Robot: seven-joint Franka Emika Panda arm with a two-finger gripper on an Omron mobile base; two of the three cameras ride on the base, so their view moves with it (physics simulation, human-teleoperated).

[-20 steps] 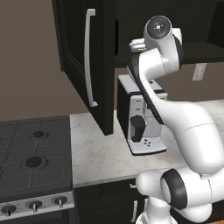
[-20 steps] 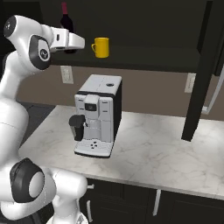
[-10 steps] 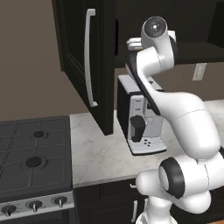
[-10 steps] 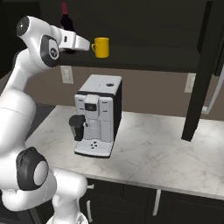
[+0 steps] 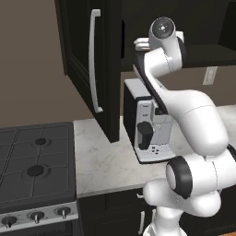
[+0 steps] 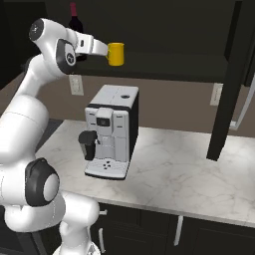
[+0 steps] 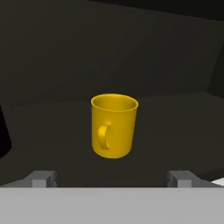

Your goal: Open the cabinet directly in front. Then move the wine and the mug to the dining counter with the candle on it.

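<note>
The cabinet (image 5: 99, 64) stands open, its 2 dark panelled doors swung out over the marbled counter (image 6: 174, 167), leaving the shelf front free. A boxy grey coffee machine (image 6: 109, 130) sits below. On the shelf the slim dark wine (image 6: 74, 22) stands upright behind the arm. The smooth yellow mug (image 7: 113, 125) stands upright, handle toward the camera. The gripper (image 7: 113, 178), fingers spread wide, sits just short of it.

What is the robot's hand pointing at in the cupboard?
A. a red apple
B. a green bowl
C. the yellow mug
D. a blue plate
C: the open gripper is lined up with the yellow mug, which stands upright on the dark shelf of the cabinet, not yet gripped.
</note>
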